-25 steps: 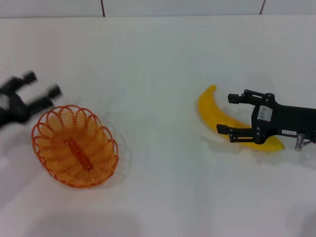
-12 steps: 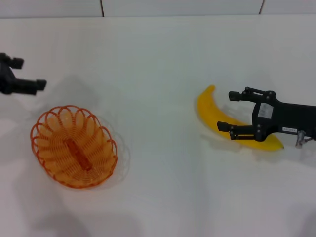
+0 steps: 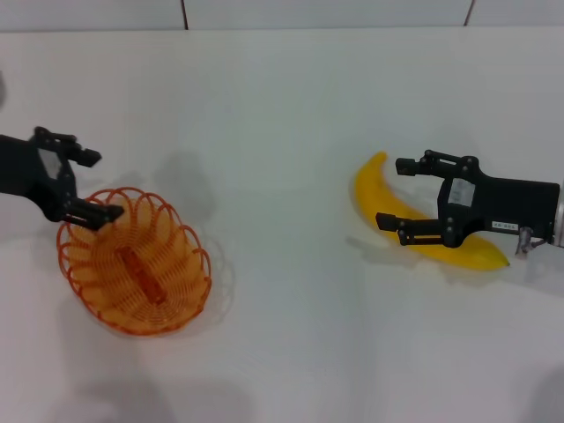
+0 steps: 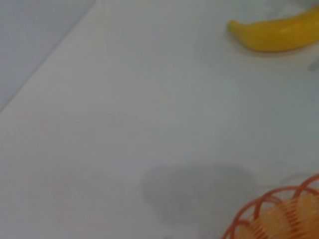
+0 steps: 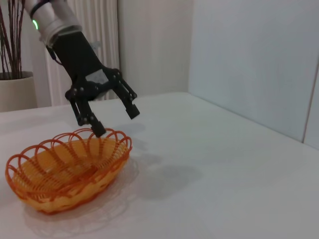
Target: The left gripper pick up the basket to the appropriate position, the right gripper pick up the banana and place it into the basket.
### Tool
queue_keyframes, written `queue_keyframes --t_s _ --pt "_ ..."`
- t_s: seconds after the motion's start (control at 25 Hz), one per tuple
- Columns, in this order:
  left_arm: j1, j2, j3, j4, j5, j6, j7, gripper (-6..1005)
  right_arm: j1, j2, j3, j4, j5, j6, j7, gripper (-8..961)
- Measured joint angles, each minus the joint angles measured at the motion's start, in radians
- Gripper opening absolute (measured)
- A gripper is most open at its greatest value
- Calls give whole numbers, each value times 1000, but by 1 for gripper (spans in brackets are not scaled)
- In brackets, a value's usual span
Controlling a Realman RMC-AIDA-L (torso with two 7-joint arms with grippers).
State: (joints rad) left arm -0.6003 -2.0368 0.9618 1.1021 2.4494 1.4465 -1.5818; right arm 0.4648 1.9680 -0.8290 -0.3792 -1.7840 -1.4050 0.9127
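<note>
The orange wire basket point(image 3: 134, 259) sits on the white table at the left; it also shows in the right wrist view point(image 5: 67, 168) and at the edge of the left wrist view point(image 4: 279, 214). My left gripper point(image 3: 95, 185) is open, just above the basket's far-left rim, one fingertip over the rim; the right wrist view shows it point(image 5: 115, 120) the same way. The yellow banana point(image 3: 388, 211) lies at the right and shows in the left wrist view point(image 4: 276, 34). My right gripper point(image 3: 392, 192) is open, its fingers straddling the banana's middle.
The white table point(image 3: 282, 106) stretches to a wall seam at the back. A potted plant point(image 5: 15, 74) and curtains stand far behind the table in the right wrist view.
My left gripper has swung back in from the left edge and come down over the basket's far rim. My right gripper has shifted slightly left along the banana. Basket and banana have not moved.
</note>
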Motion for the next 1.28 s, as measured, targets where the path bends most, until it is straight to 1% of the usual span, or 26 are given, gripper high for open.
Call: queue_keyframes --t_s 0.2,0.4,0.6,0.8,0.96,1.16,1.28 --pt "-48 1 5 -89 18 -29 29 850 0 0 -1 0 0 1 0 901" --pt "-74 2 11 -146 31 -66 42 839 0 0 -1 1 -1 1 0 900" --pt "-86 1 14 -165 43 -86 50 827 0 0 -1 1 0 1 0 900" --pt "-89 -4 28 -175 87 -110 22 815 6 0 -1 1 2 1 0 900" --pt "-95 -4 26 -182 81 -128 11 806 10 0 0 6 3 1 0 900" --pt "-100 -5 43 -179 73 -131 11 593 7 0 2 7 2 1 0 900" --pt "-100 -5 43 -182 78 -127 10 486 7 0 1 8 3 1 0 900"
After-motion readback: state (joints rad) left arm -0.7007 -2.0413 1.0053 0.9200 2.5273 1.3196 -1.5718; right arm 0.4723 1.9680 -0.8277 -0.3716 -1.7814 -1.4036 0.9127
